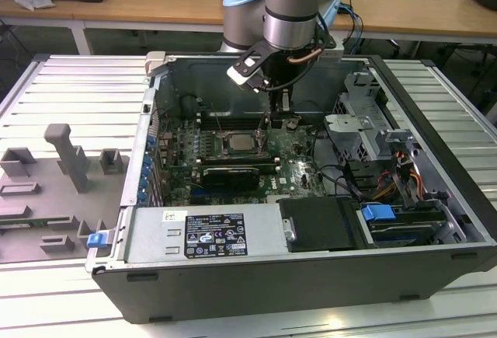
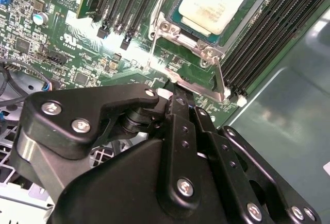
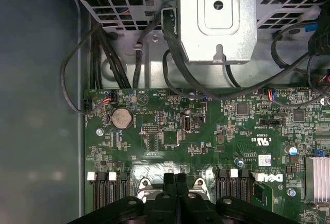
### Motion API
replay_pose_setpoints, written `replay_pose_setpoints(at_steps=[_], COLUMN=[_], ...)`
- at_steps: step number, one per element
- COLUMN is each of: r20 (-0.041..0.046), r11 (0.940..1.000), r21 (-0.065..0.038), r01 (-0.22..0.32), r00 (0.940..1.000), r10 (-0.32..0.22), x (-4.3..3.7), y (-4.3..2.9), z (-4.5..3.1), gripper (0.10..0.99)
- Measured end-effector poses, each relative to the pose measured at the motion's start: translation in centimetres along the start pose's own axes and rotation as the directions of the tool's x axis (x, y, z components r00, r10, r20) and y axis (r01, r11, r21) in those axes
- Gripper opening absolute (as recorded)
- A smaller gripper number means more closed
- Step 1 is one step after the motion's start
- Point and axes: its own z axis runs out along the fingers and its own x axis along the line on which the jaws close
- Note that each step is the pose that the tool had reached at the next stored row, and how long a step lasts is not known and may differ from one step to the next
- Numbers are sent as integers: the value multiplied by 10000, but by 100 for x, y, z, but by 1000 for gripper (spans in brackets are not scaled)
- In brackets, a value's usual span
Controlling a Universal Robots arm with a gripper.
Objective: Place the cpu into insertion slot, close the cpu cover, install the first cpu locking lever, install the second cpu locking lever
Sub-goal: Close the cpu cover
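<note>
The chip (image 2: 215,3) lay seated with the metal cover (image 2: 186,37) still open — the gripper (image 2: 178,94), jaws pinched together, hovered at the cover's edge — locking apparently unfinished

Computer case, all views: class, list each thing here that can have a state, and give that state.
computer case: open, interior exposed.
gripper: shut, low over the motherboard.
cpu: seated flat in the insertion slot.
cpu cover: open, board showing through its window.
locking lever: beside the gripper; latched or not, cannot tell.
memory slots: one outer slot filled, the others empty.
</note>
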Motion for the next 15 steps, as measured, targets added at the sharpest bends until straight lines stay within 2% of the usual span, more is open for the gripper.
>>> replay_pose_setpoints(at_steps=[15], r20=[0], r11=[10000], r21=[-1], r01=[0], r00=[10000], r10=[0], x=[-1], y=[-56], z=[-2], gripper=[106])
